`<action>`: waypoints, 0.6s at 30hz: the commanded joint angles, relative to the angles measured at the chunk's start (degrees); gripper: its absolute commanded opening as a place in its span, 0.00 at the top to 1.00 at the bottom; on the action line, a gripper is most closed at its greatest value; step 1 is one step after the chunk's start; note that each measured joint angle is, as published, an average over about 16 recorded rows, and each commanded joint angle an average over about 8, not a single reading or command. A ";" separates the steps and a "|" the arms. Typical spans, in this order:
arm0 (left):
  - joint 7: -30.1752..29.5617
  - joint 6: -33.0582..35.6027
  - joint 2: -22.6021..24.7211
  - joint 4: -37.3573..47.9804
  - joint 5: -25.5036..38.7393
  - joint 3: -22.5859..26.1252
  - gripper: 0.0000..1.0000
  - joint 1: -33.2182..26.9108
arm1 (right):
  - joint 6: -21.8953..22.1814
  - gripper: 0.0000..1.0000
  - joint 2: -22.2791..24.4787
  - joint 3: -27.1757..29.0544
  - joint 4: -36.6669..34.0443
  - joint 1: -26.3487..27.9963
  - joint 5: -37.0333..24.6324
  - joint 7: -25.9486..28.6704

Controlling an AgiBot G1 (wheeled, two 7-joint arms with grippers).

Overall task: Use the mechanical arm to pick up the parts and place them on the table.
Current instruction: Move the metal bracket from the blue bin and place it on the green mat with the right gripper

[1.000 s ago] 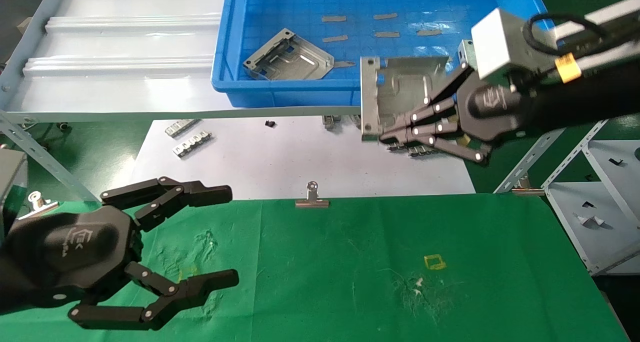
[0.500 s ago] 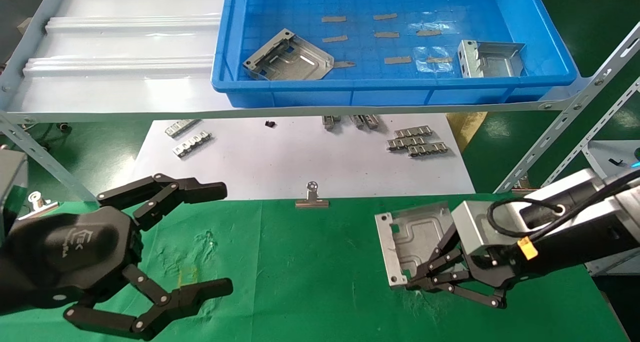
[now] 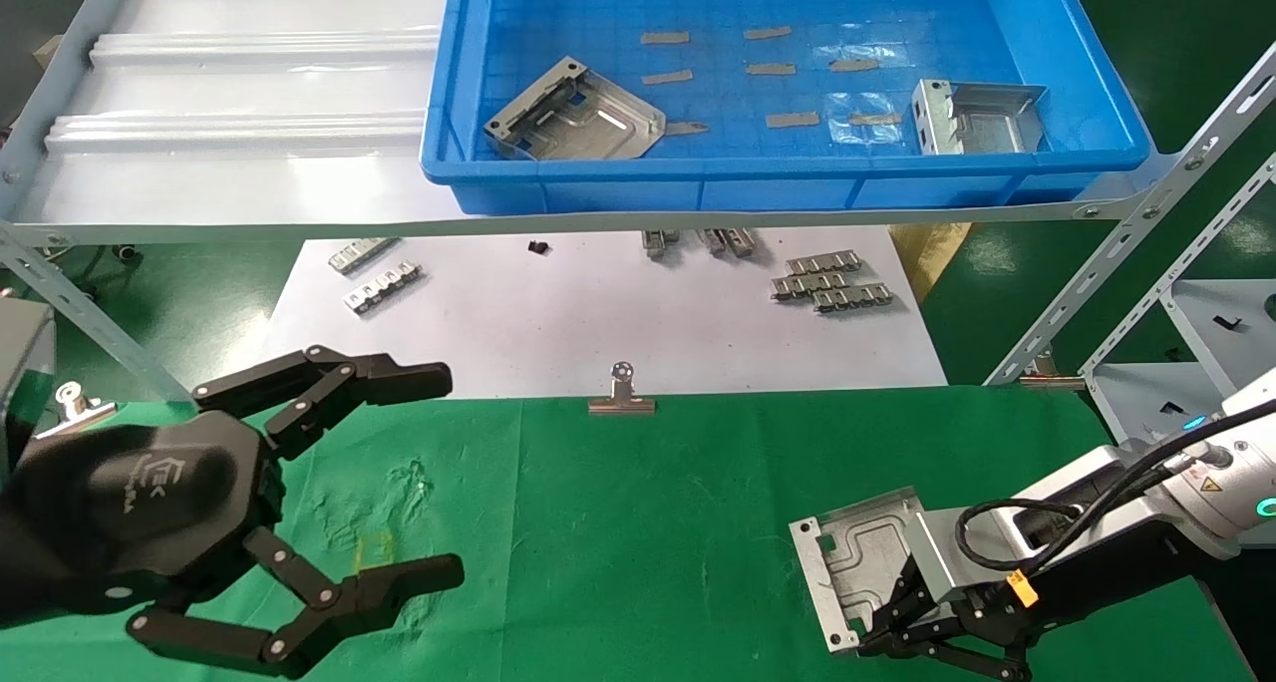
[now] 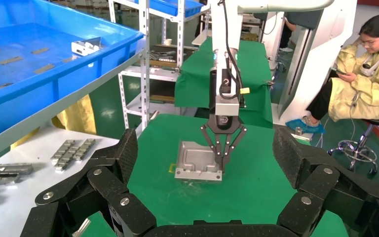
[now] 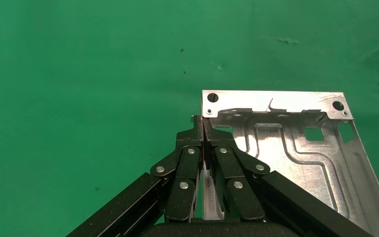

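Note:
My right gripper [image 3: 877, 642] is shut on the folded side edge of a silvery sheet-metal part [image 3: 859, 562], low over the green table [image 3: 648, 522] at the front right. The right wrist view shows the fingertips [image 5: 197, 132] pinched on the part [image 5: 296, 148]. The left wrist view shows the part [image 4: 197, 160] down on the cloth under the right gripper [image 4: 222, 163]. Two more parts lie in the blue tray [image 3: 598, 178]: one [image 3: 575, 116] at its left, one [image 3: 977, 116] at its right. My left gripper [image 3: 439, 478] is open and empty over the table's front left.
A white sheet [image 3: 598, 313] behind the table holds small ridged metal strips [image 3: 832, 281] and more strips [image 3: 374, 273]. A silver binder clip [image 3: 622, 393] sits on the cloth's far edge. A grey shelf frame [image 3: 1176, 403] stands at the right. A yellow square mark [image 4: 171, 168] lies beside the held part.
My right gripper carried the part from in front of the blue tray down to the table's front right, then lower and nearer. The left gripper stayed nearly still.

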 commanded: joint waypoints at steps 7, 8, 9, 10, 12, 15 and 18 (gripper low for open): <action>0.00 0.00 0.00 0.00 0.00 0.00 0.00 0.00 | 1.16 1.00 -3.72 -1.99 -8.53 0.02 -0.51 -6.57; 0.00 0.00 0.00 0.00 0.00 0.00 0.00 0.00 | 1.38 1.00 -4.13 -2.00 -9.75 -0.20 -0.43 -7.24; 0.00 0.00 0.00 0.00 0.00 0.00 0.00 0.00 | 1.66 1.00 -4.55 -1.99 -11.01 -0.43 -0.38 -7.90; 0.00 0.00 0.00 0.00 0.00 0.00 0.00 0.00 | 1.98 1.00 -4.96 -1.95 -12.24 -0.66 -0.30 -8.54; 0.00 0.00 0.00 0.00 0.00 0.00 0.00 0.00 | 2.63 1.00 -5.72 -1.73 -14.57 -1.20 0.03 -9.67; 0.00 0.00 0.00 0.00 0.00 0.00 0.00 0.00 | 3.52 1.00 -6.77 -1.26 -17.56 -2.06 0.70 -11.29; 0.00 0.00 0.00 0.00 0.00 0.00 0.00 0.00 | 4.15 1.00 -7.66 -0.71 -19.96 -2.93 1.50 -12.81</action>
